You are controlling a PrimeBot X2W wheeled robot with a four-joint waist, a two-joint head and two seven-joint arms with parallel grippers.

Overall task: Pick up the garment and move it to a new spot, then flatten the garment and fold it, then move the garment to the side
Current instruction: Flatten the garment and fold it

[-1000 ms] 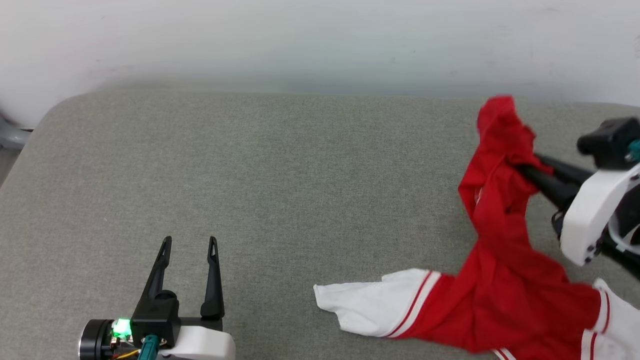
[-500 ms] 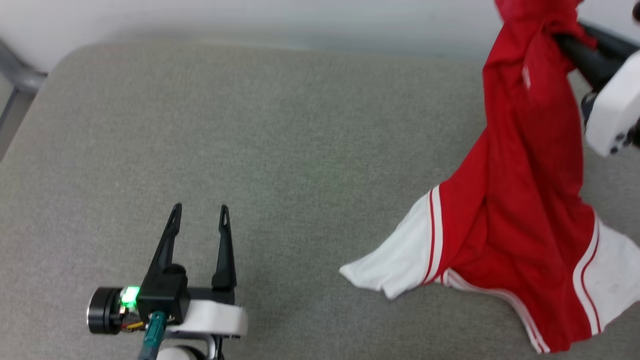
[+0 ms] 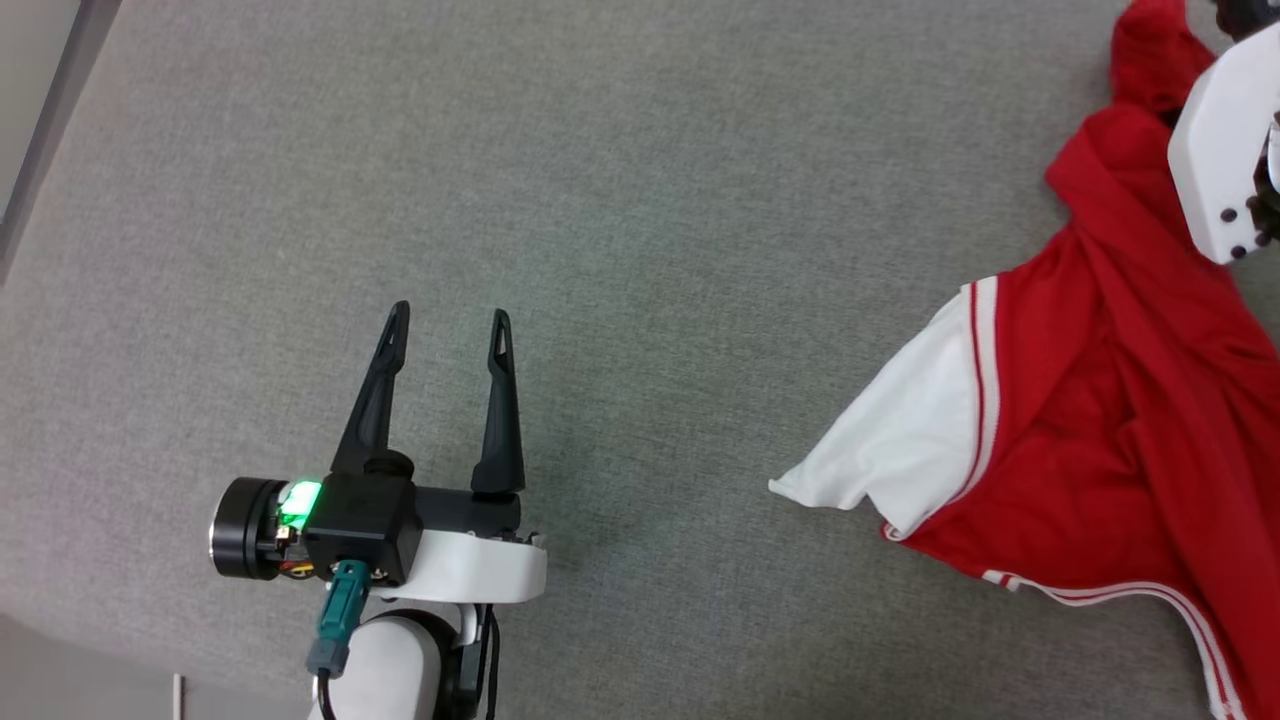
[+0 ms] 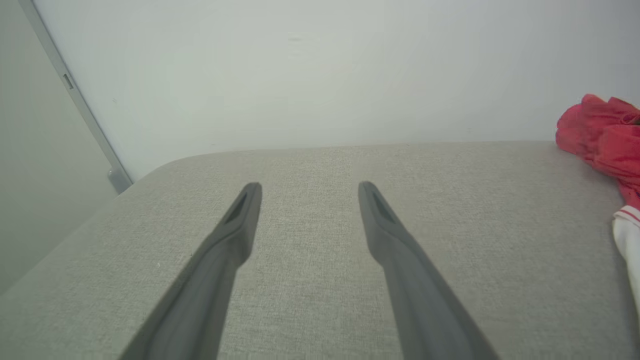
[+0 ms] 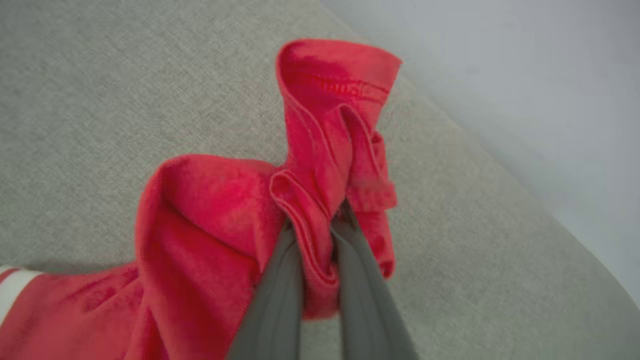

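Observation:
The garment point(image 3: 1100, 420), red with a white striped-trim sleeve point(image 3: 910, 440), hangs and drapes at the right of the grey padded table point(image 3: 650, 200). In the right wrist view my right gripper point(image 5: 316, 222) is shut on a bunched red fold of the garment point(image 5: 330, 125), held above the table. That arm's white wrist housing point(image 3: 1220, 150) shows at the head view's top right, over the cloth. My left gripper point(image 3: 449, 312) rests open over bare table at the lower left, well clear of the sleeve. Its fingers point(image 4: 235, 235) hold nothing, and the garment point(image 4: 600, 135) lies to their right.
A pale wall point(image 4: 320, 70) backs the table's far edge. The table's left edge, with floor and a grey metal strip point(image 3: 50, 110) beyond it, runs along the head view's left side. Its near corner point(image 3: 90, 650) is at the lower left.
The head camera has tipped down and nearer, so the whole picture shifted. My right gripper has lowered the bunched garment toward the table, where the white sleeve now lies. Left gripper unchanged.

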